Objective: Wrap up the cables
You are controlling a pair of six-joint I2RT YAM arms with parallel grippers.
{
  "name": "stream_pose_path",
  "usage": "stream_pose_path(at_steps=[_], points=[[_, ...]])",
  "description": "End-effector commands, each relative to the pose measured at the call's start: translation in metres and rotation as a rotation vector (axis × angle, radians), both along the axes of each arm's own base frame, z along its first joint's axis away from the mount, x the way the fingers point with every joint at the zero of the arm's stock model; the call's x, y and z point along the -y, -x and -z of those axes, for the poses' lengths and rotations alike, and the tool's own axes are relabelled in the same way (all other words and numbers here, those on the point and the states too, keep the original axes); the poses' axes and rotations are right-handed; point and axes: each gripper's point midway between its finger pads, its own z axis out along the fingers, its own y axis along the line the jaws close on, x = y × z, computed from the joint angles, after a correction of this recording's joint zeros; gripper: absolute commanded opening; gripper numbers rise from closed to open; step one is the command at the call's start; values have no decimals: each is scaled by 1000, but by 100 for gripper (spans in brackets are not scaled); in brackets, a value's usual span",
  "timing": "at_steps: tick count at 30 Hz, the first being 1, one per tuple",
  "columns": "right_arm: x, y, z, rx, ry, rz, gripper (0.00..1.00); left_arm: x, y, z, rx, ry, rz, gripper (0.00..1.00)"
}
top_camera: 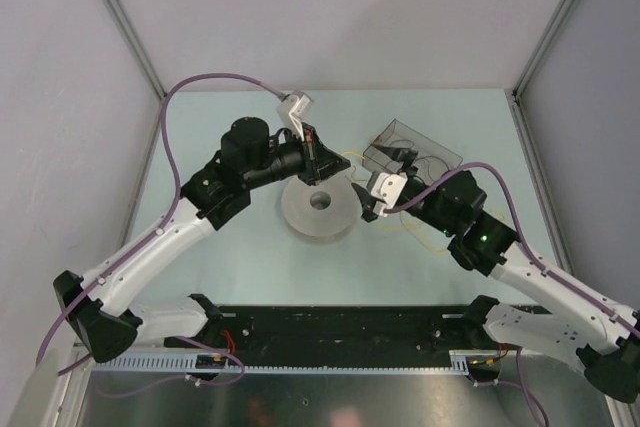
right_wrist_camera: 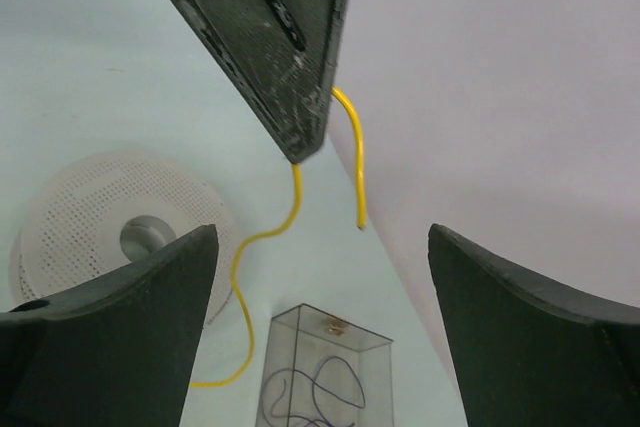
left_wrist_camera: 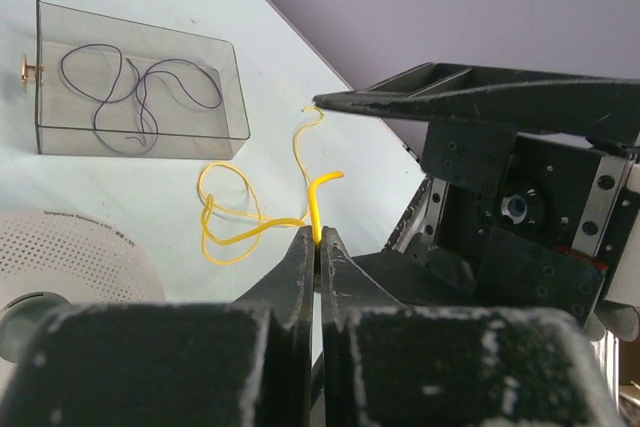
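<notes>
A thin yellow cable (left_wrist_camera: 232, 217) lies in loose loops on the pale table. Its end rises into my left gripper (left_wrist_camera: 318, 239), which is shut on it, with a short tail sticking out above the tips. In the top view the left gripper (top_camera: 338, 161) is above the far edge of a white perforated spool (top_camera: 320, 205). My right gripper (right_wrist_camera: 322, 237) is open and empty. It faces the left gripper's fingers (right_wrist_camera: 270, 37) and the hanging cable (right_wrist_camera: 352, 147) from close by. In the top view the right gripper (top_camera: 370, 182) is just right of the spool.
A clear plastic box (left_wrist_camera: 135, 87) with a thin dark wire coiled inside stands behind the cable loops; it also shows in the top view (top_camera: 412, 150). More yellow cable (top_camera: 425, 237) lies under the right arm. Grey walls enclose the table.
</notes>
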Motion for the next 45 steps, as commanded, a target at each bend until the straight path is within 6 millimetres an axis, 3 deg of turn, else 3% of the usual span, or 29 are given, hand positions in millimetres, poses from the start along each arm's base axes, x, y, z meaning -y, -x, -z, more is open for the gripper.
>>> stream_pose_path(at_steps=[1,8,13,24,33,45], points=[[-15,1,-29,57,-76,-38,86,2,2,-21,28,57,19,0],[-18,-13,-31,91,-80,-6,55,2,6,-22,20,67,29,0],[-14,-20,-33,116,-72,25,39,1,7,-21,20,67,30,0],[-13,-24,-35,192,-18,77,39,0,-2,-15,17,52,-13,0],[-10,-23,-33,191,1,88,34,-2,-10,-4,13,22,-49,0],[-12,-19,-27,198,44,55,1,0,-11,-1,3,13,-37,0]])
